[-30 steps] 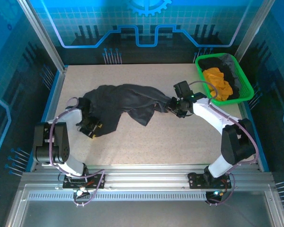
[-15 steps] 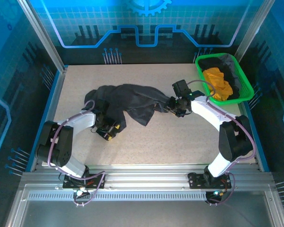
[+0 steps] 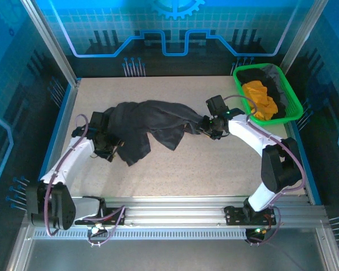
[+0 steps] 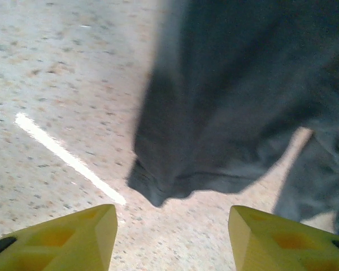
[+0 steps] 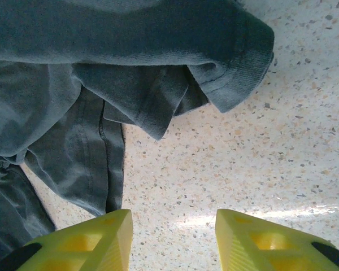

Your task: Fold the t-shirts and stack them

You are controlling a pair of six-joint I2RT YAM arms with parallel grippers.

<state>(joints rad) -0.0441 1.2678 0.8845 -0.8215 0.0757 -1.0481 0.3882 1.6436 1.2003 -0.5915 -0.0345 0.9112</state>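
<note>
Left gripper had its yellow jaws standing well apart with nothing between them but bare table; a hem corner of the charcoal t-shirt lay just beyond the fingertips. From above, that gripper sat at the near-left end of the shirt. The right gripper was likewise parted and empty, speckled tabletop showing in its gap and a bunched sleeve or hem of the shirt just ahead. In the overhead view it was against the right end of the garment.

The charcoal t-shirt lay crumpled in a long twisted band across the middle of the table, running left to right. By my reading, the step in hand was spreading it flat, with no fold begun. Next, each gripper would likely need to drop onto the edge in front of it, pinch a single layer, and draw the ends apart until the cloth lay smooth.

At the far right corner stood the green basket, holding the orange t-shirt and another dark t-shirt, both unfolded. Nothing blocked either gripper; the main hindrance looked to be the shirt's own overlapping folds, which hid the collar and made a double-layer grab a risk.
</note>
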